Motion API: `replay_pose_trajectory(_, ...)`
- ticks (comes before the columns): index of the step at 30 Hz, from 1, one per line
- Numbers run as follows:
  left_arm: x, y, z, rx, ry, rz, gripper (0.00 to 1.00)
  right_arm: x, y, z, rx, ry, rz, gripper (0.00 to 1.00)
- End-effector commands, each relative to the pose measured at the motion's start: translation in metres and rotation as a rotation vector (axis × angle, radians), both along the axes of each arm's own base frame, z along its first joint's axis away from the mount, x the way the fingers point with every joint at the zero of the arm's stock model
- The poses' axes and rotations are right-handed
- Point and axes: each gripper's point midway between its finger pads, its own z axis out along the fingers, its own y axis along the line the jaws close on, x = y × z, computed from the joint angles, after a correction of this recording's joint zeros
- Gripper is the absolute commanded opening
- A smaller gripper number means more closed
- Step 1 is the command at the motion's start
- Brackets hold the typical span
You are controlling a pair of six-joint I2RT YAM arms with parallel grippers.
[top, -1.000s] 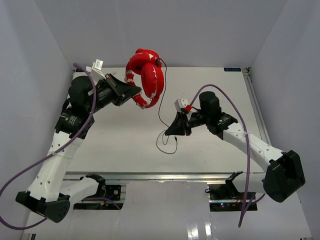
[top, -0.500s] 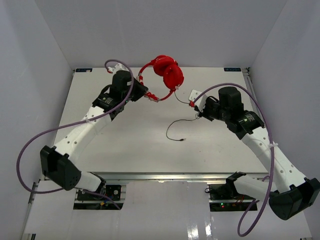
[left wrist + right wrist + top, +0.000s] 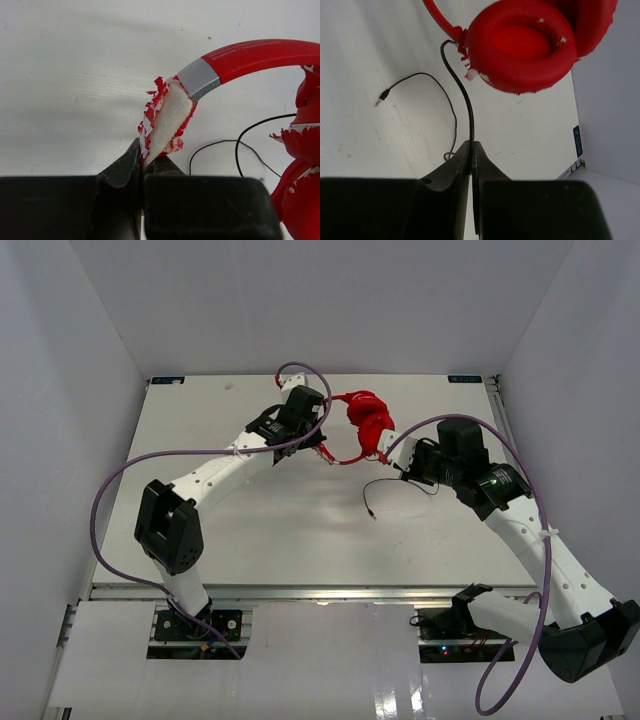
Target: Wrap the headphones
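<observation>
Top view overhead; wrist views close, sharing headphones point(image 3: 370, 425).

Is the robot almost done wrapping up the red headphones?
Barely started. The grabbing looks done: the left hand pinches the headphones by their worn headband padding, and the right hand pinches the black cable. No cable is wound around them yet; the plug end lies loose on the table.
</observation>
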Motion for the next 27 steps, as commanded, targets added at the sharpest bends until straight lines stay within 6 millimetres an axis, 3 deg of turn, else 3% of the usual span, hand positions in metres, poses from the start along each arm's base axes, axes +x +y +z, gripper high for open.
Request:
replay_pose_trajectory(1, -0.001, -0.026, 0.026, -0.019, -0.073, -0.073, 0.00, 0.002, 0.008, 0.032, 0.050, -0.058, 0.037, 0.08)
replay_pose_trajectory(4, -0.013, -0.027, -0.002, 0.020, -0.027, -0.090, 0.00, 0.001, 0.013, 0.049, 0.118, -0.053, 0.043, 0.08)
replay_pose_trajectory(10, -0.037, -0.035, -0.006, -0.048, -0.046, -0.161, 0.00, 0.010, 0.005, 0.058, 0.160, -0.067, 0.004, 0.08)
replay_pose_trajectory(18, -0.088, -0.063, -0.021, -0.066, -0.058, -0.366, 0.00, 0.014, -0.001, 0.051, 0.205, -0.029, -0.012, 0.08)
replay_pose_trajectory(27, -0.132, -0.088, -0.033, -0.063, -0.043, -0.526, 0.00, -0.001, 0.027, 0.031, 0.303, 0.141, 0.132, 0.08)
